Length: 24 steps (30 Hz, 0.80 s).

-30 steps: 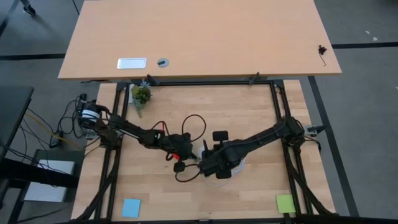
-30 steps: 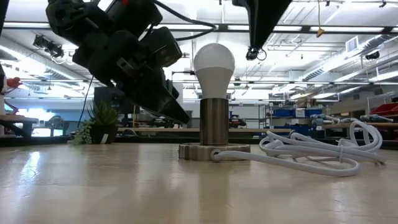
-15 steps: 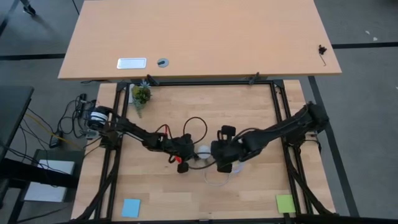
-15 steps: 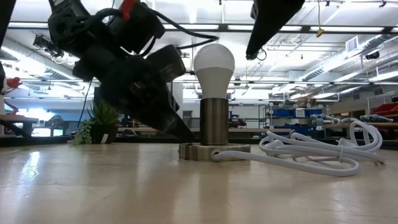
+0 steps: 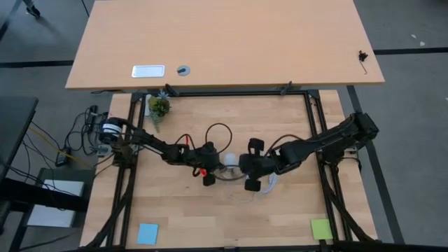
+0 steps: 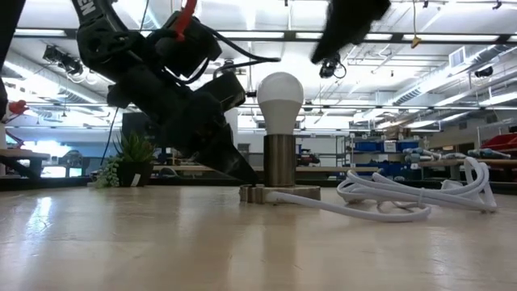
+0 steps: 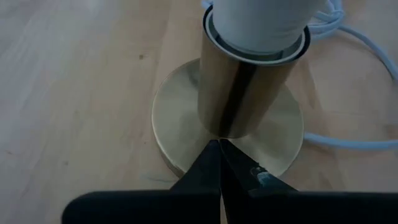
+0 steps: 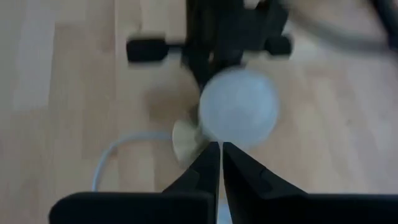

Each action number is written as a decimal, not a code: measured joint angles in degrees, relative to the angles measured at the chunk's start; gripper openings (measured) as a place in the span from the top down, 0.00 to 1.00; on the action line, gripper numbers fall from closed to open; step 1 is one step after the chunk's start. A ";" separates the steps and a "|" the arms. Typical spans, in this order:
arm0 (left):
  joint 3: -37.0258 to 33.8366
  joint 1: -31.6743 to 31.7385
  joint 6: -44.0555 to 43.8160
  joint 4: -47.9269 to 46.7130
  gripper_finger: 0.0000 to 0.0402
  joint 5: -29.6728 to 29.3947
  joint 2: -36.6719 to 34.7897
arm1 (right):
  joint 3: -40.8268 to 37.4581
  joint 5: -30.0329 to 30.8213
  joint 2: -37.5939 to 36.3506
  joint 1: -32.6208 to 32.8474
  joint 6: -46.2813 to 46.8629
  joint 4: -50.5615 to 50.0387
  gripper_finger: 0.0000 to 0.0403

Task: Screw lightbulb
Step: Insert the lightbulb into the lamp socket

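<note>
Left gripper (image 7: pixel 219 163) pinched fully closed on nothing, tips pressed onto the brass-toned socket base (image 7: pixel 180 121); right gripper (image 8: pixel 220 163) likewise closed and empty, raised above the lightbulb (image 6: pixel 280 100). Smooth matte white bulb seated upright in the polished cylindrical socket, coiled white cable (image 6: pixel 420 194) trailing beside. Likely risk: sliding or tipping the light base with that pressing tip, or slipping off rounded glass.

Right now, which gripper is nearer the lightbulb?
Left. The left gripper is low at the brass socket base just under the lightbulb; the right gripper hangs higher, off to the bulb's other side.
</note>
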 joint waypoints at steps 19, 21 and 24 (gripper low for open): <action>0.00 1.62 1.32 -0.15 1.00 0.05 -0.02 | 8.63 -19.46 0.72 -14.69 -17.19 -6.43 0.34; 0.00 1.65 1.32 -0.09 1.00 0.05 -0.02 | 8.89 -19.61 1.74 -14.58 -18.28 -7.20 0.29; 0.00 1.64 1.28 0.13 1.00 0.07 0.00 | 11.30 -19.65 4.99 -14.56 -19.37 -9.50 0.25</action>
